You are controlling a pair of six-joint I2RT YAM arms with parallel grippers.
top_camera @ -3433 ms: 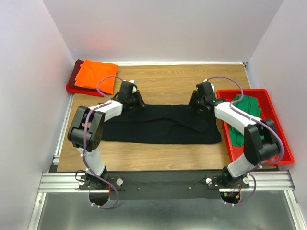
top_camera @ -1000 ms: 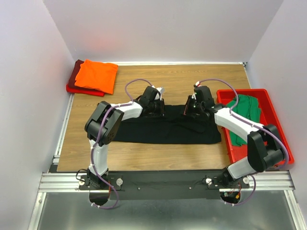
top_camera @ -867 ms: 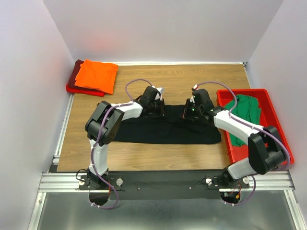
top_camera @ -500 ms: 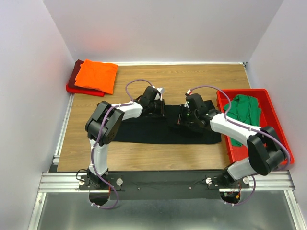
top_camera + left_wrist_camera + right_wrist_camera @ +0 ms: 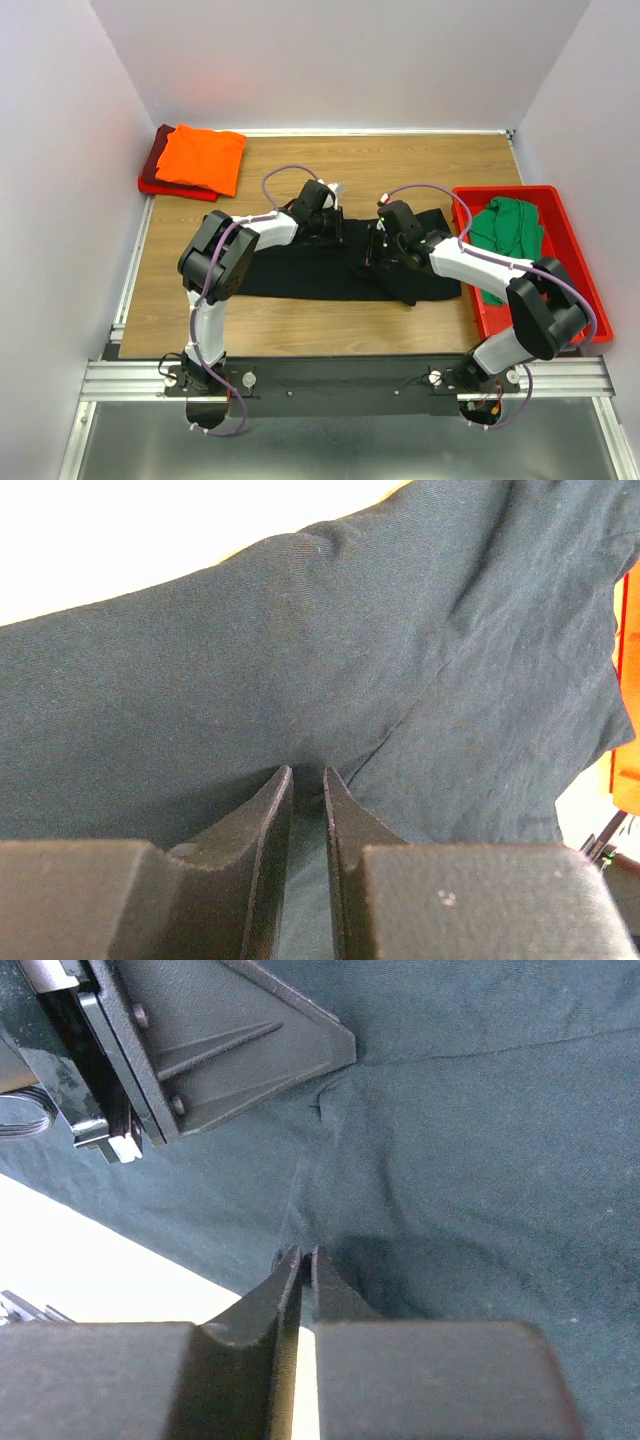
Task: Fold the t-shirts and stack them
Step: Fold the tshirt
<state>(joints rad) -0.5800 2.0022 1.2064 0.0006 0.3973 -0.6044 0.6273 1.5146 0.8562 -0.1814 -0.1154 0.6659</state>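
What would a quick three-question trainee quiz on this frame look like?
1. Which shirt is in the red bin? A black, B green, C dark red.
2. True or false: the orange t-shirt lies in the red bin.
3. What cloth do the left pincer and right pincer meet?
Key: 1 B, the green t-shirt; 2 false, the orange t-shirt sits on the dark red t-shirt; 3 the black t-shirt.
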